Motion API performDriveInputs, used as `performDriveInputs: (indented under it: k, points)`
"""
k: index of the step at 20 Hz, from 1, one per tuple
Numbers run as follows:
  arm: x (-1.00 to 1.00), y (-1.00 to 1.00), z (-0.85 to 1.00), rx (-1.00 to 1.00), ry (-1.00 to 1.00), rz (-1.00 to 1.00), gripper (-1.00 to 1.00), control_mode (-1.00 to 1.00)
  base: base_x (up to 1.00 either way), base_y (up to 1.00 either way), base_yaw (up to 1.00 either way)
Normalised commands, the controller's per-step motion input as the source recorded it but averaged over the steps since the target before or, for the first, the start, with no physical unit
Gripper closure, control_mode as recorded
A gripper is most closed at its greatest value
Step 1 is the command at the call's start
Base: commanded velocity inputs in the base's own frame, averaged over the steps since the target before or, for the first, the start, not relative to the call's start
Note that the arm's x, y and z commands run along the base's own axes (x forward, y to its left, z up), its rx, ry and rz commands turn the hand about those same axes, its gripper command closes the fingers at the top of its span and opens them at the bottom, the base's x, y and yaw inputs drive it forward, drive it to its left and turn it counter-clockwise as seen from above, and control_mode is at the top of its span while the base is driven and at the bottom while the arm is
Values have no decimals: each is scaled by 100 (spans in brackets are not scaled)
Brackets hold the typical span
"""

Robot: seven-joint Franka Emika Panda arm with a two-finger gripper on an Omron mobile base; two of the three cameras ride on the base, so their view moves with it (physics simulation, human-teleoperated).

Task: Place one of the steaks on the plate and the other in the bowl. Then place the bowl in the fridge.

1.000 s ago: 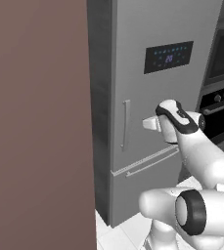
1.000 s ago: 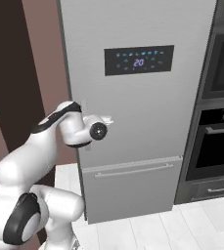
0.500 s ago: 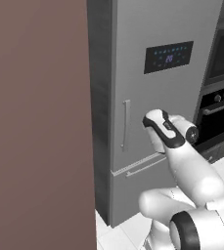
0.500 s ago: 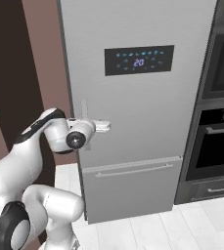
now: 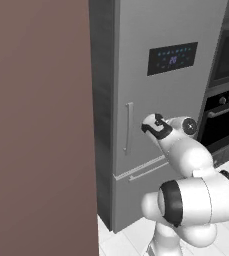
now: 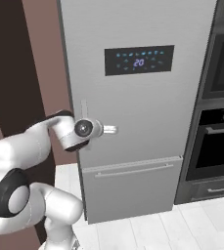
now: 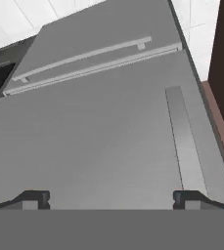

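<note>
The tall grey fridge [image 5: 176, 100] [image 6: 147, 112] stands in front of me with its door shut and its dark display panel [image 6: 139, 60] lit. My gripper [image 5: 153, 125] [image 6: 111, 129] [image 7: 111, 199] is held close to the upper door, just right of the vertical door handle [image 5: 128, 127] [image 6: 84, 108]. In the hand view that handle [image 7: 184, 141] runs up on the right, and the two fingertips [image 7: 35, 199] stand wide apart, open, with bare door between them. The steaks, the plate and the bowl are out of view.
A dark wall oven [image 5: 226, 115] [image 6: 216, 141] adjoins the fridge on the right. A brown wall panel [image 5: 36, 125] [image 6: 40, 58] stands at its left. The lower drawer has a horizontal handle [image 6: 133, 171]. White floor tiles [image 6: 182, 224] lie below.
My hand has shifted left and slightly down across the fridge door, nearer the vertical handle, and the arm's elbow has risen. The fridge stays shut.
</note>
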Motion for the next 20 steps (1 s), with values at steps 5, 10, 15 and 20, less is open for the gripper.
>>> performDriveInputs:
  k: [5,10,15,20]
  points:
    - [6,-6,0,-1,43,8,-100,-100,0,0,0]
    - [0,10,0,-2,16,5,-100,-100,0,0,0]
    - [0,26,0,2,0,1,-100,-100,0,0,0]
    - [-5,48,0,3,0,3,-100,-100,0,0,0]
